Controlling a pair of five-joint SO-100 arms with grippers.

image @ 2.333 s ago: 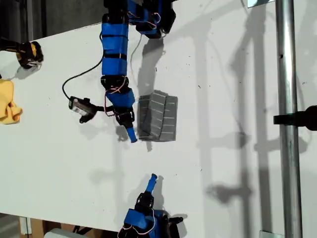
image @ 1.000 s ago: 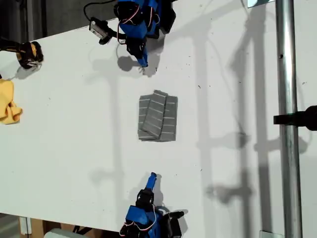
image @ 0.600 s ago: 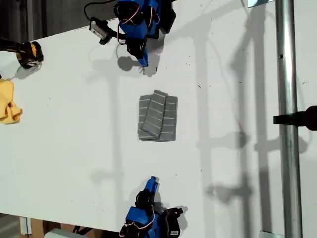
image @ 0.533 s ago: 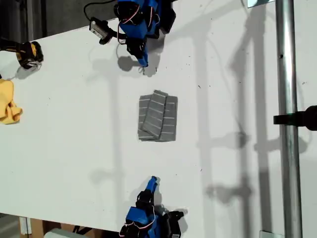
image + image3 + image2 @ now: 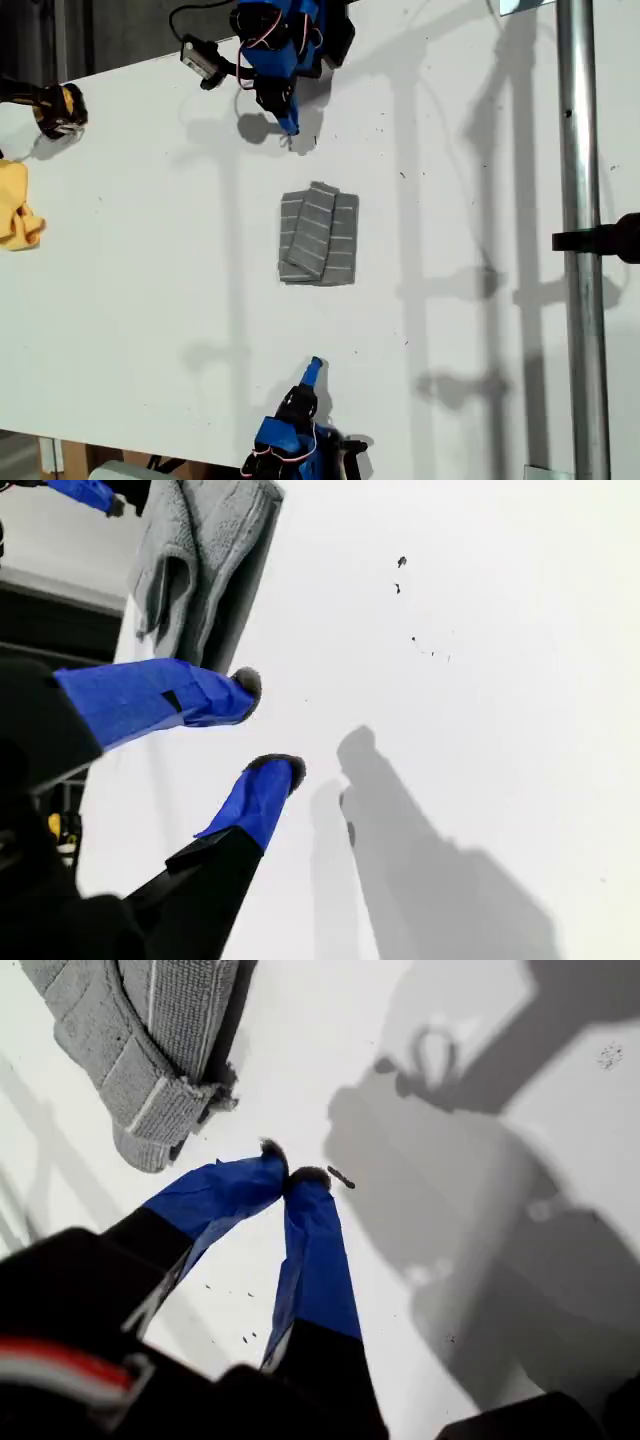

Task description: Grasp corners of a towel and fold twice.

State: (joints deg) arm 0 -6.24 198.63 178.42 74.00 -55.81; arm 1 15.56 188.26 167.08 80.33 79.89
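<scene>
Towel looks folded, both arms backed off

Going across the exterior view: the yellow cloth (image 5: 15, 205) sits untouched at the left edge. In the middle of the white worktop (image 5: 150, 280), the towel (image 5: 318, 240) lies as a small layered bundle, a bit skewed, so I'd say both folds are done and maybe just a tidy-up is left. The first pincer (image 5: 288, 125) is tucked near its base at the top, tips pressed together on nothing. The second pincer (image 5: 314, 365) sits low at the bottom with its jaws apart and empty. Both are well clear of the towel. The metal pole (image 5: 580, 200) runs down the right.
</scene>
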